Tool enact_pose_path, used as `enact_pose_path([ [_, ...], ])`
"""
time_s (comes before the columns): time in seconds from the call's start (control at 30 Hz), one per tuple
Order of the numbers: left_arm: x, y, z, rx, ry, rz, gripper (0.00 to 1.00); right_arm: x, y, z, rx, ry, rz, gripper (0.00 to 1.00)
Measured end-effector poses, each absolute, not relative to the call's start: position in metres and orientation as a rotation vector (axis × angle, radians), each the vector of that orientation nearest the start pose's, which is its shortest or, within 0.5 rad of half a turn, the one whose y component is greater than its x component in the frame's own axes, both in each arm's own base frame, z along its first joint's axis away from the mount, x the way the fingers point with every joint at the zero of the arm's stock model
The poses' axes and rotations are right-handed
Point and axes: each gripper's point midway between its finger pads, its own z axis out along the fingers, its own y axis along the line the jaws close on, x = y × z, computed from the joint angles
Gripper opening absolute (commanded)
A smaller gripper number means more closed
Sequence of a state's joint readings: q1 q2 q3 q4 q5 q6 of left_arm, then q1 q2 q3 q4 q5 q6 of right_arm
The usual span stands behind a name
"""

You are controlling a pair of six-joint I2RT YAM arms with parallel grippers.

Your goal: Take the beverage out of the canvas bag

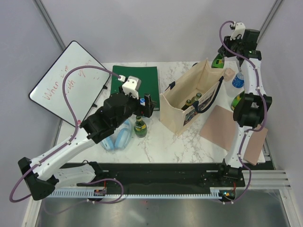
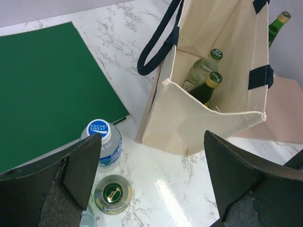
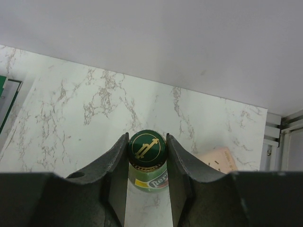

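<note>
The right gripper (image 3: 147, 140) pinches a green bottle (image 3: 147, 150) at the neck, just under the cap, with a jaw on each side. In the overhead view the bottle hangs just beyond the far end of the canvas bag (image 1: 176, 101), at about 1 o'clock from it, so it looks to be already out of the bag and waiting to be set down.

To do that well, the arm should hold the bottle upright and carry it away from the bag's rim and black strap handle (image 2: 158, 52). It should then lower the bottle straight onto a bare part of the marble table (image 3: 71, 109). A neck grip lets a heavy bottle swing, so a slow descent is safer. The jaws should part only once the base rests flat.

Two more bottles (image 2: 214, 79) stand inside the bag. The left gripper (image 2: 152, 139) hovers at the bag's 9 o'clock with its jaws spread wide and empty, above a Pocari Sweat bottle (image 2: 99, 130) and a second green bottle (image 2: 112, 194) standing on the table.
</note>
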State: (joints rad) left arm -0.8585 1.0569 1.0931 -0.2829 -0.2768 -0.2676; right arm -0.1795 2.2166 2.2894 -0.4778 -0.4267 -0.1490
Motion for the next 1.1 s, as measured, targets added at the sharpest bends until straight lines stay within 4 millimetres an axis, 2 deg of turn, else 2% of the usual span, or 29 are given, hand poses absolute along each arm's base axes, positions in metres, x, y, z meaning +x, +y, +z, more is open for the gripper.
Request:
enact_pose_path([
  [0.33, 0.266, -0.251, 0.319, 0.339, 1.801, -0.551, 0.95, 0.630, -0.017, 0.214, -0.304, 2.006, 0.233, 0.03],
  [0.5, 0.267, -0.252, 0.322, 0.338, 1.797, -0.553, 0.95, 0.628, -0.014, 0.191, -0.317, 2.049, 0.235, 0.09],
  [0.57, 0.267, -0.252, 0.324, 0.336, 1.793, -0.556, 0.95, 0.628, -0.015, 0.185, -0.326, 2.053, 0.230, 0.16],
  [0.7, 0.268, -0.256, 0.329, 0.342, 1.786, -0.569, 0.95, 0.633, -0.016, 0.184, -0.341, 2.026, 0.214, 0.28],
  [0.73, 0.268, -0.258, 0.331, 0.345, 1.784, -0.575, 0.95, 0.633, -0.016, 0.184, -0.345, 2.019, 0.210, 0.36],
  [0.83, 0.272, -0.265, 0.335, 0.355, 1.784, -0.587, 0.95, 0.632, -0.016, 0.184, -0.354, 2.013, 0.208, 0.53],
  [0.93, 0.275, -0.277, 0.341, 0.374, 1.781, -0.611, 0.95, 0.630, -0.017, 0.186, -0.361, 2.010, 0.195, 0.64],
  [1.1, 0.280, -0.302, 0.350, 0.429, 1.779, -0.674, 0.95, 0.625, -0.020, 0.207, -0.368, 1.977, 0.166, 0.72],
])
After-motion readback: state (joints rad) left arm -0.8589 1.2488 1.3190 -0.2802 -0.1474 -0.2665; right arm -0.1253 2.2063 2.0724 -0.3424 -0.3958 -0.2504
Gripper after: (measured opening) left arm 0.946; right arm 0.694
